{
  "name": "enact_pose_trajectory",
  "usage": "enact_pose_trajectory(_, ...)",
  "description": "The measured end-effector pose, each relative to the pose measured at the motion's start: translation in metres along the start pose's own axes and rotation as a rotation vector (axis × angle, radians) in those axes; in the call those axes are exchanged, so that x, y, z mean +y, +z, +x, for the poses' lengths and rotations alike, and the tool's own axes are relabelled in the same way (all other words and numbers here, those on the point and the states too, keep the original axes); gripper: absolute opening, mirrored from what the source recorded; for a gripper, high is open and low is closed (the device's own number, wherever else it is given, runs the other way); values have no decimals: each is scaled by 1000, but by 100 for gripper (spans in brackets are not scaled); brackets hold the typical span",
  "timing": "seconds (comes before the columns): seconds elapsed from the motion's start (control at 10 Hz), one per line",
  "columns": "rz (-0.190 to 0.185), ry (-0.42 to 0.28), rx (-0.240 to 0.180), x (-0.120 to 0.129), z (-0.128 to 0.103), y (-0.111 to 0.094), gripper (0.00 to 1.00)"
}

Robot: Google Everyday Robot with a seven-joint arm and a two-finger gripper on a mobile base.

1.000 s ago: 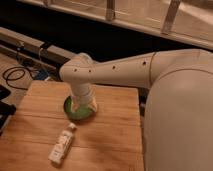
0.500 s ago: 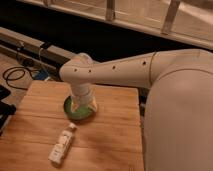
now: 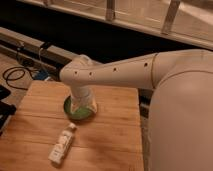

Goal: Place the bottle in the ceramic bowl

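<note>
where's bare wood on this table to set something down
Bare: the table stretch between the ceramic bowl and the robot's body, and the corner nearest the cables. Crowded: the claw hangs over the ceramic bowl; the bottle lies nearby.

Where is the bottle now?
The bottle lies flat at the table's front left, below the bowl in the camera view; the gripper hangs over the bowl.

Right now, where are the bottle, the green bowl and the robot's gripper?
bottle point(image 3: 62, 143), camera view, middle of its label.
ceramic bowl point(image 3: 80, 118), camera view, front rim.
gripper point(image 3: 82, 106), camera view, its lower end, low over the bowl.
</note>
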Motion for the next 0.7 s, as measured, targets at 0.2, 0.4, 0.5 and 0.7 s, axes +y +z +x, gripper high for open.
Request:
enact_pose_trajectory(0.2,0,-2,-3,1,-1,0,65)
enact_pose_trajectory(0.4,-1,-3,-3,1,-1,0,65)
enact_pose_trajectory(0.5,-1,-2,-3,1,-1,0,65)
enact_pose_trajectory(0.7,-1,-2,-3,1,-1,0,65)
